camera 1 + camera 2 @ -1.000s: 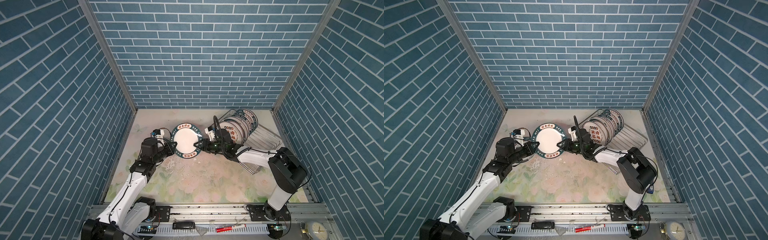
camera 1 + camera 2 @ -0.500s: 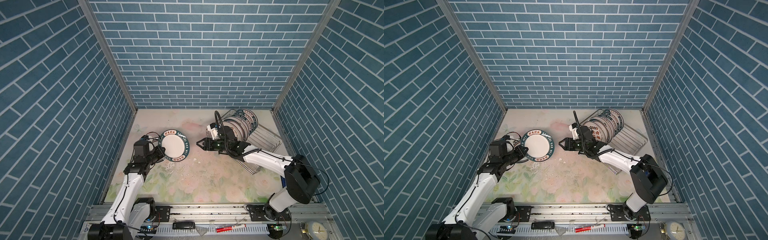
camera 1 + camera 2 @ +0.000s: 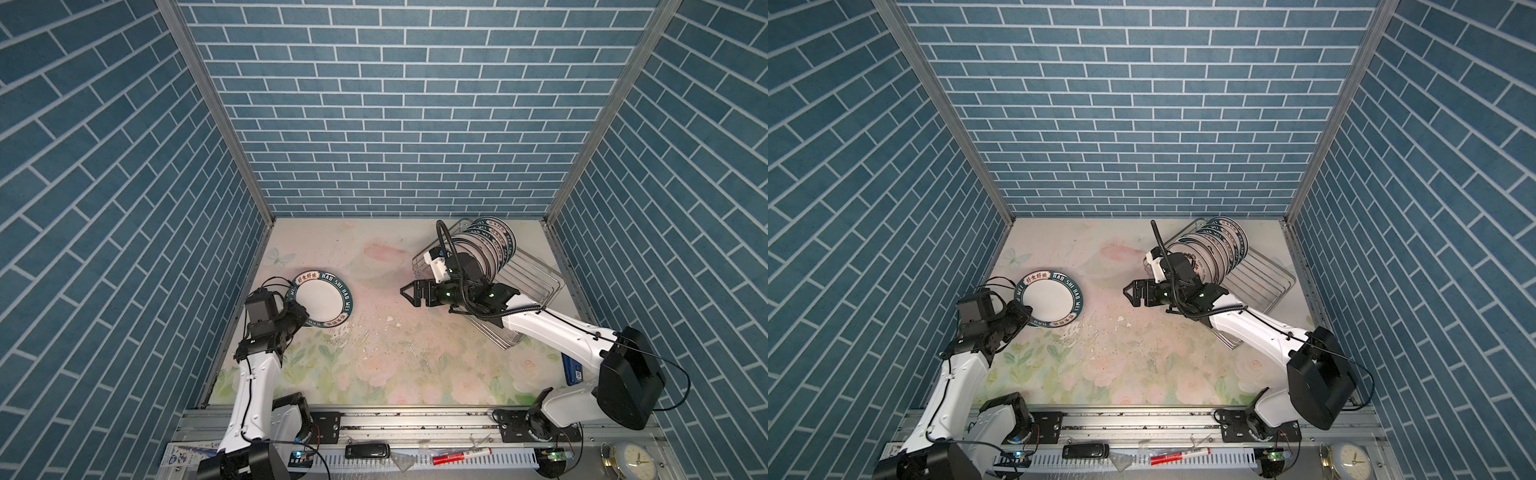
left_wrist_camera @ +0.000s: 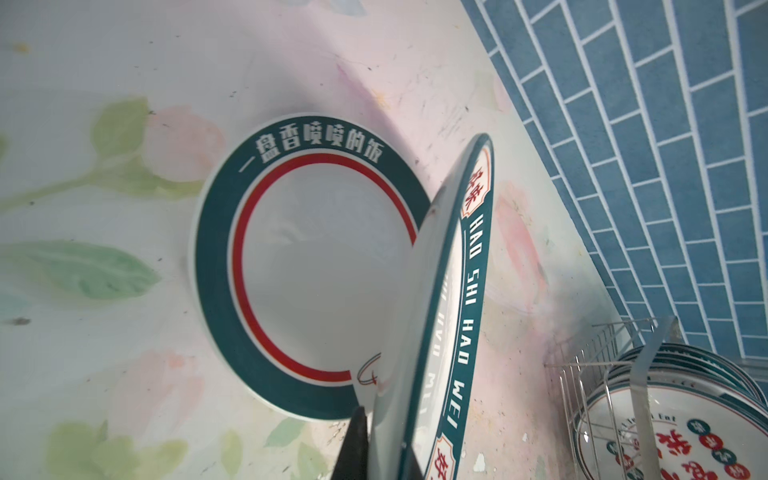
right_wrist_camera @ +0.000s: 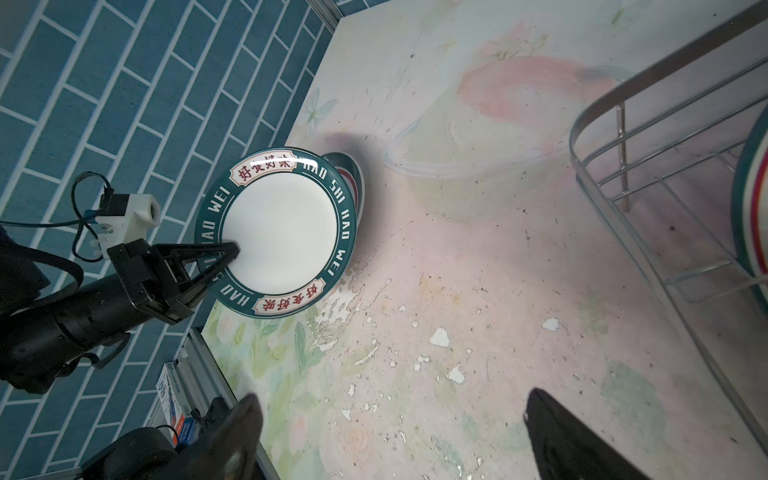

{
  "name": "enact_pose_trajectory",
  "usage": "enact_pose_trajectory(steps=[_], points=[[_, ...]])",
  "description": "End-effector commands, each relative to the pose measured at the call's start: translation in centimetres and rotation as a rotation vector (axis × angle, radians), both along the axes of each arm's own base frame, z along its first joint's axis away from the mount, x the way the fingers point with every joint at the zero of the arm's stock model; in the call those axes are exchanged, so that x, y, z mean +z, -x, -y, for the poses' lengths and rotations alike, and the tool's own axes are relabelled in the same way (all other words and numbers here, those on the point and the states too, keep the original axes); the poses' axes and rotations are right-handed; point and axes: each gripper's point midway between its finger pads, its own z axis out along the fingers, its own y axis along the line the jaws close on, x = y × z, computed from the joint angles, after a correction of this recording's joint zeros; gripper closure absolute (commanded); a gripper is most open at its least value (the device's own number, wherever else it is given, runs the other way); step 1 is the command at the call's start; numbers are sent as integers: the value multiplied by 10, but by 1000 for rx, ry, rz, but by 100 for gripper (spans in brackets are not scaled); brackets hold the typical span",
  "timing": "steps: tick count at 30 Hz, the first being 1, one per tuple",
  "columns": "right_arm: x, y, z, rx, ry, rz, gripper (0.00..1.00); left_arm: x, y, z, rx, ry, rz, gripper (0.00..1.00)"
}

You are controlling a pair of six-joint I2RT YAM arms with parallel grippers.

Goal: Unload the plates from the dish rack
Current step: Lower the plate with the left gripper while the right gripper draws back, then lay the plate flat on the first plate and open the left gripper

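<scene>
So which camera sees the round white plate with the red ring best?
The left wrist view: the round white red-ringed plate shows almost whole. The right wrist view shows a sliver behind the held green-rimmed plate; both top views hide it.

The left hand (image 3: pixel 1023 312) is clamped on the near-left rim of a green-rimmed plate (image 3: pixel 1049 298), holding it close to the bench's left edge. The bench (image 3: pixel 1121 365) has a faded floral surface with flaked patches near its middle. The right hand (image 3: pixel 1128 296) hangs over the middle of the bench, jaws spread with nothing between them. Behind it, in the far right corner, the dish rack (image 3: pixel 1268 286) holds a row of plates (image 3: pixel 1219 249) standing on edge at its far end.
</scene>
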Motion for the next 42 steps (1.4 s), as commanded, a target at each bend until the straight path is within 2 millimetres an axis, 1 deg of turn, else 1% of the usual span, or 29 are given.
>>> enact_pose_trajectory(steps=[1,4,9,13,17,23,28,42], points=[[-17,11,14,16,80,-3,1,3,-4,-10,36,22,34,100],[-20,14,16,25,94,-6,1,-2,-3,-18,64,29,22,100],[-23,18,15,46,97,-11,1,-11,-5,-23,76,43,5,100],[-24,21,12,66,90,-15,1,-17,-8,-23,70,56,-1,99],[-28,22,10,77,87,-24,1,-21,-8,-24,77,56,-12,96],[-30,23,8,87,86,-32,1,-25,-8,-26,80,54,-26,94],[-32,25,6,97,88,-39,1,-28,-7,-27,88,55,-40,89],[-29,27,4,113,77,-41,1,-38,-5,-31,88,44,-71,81]])
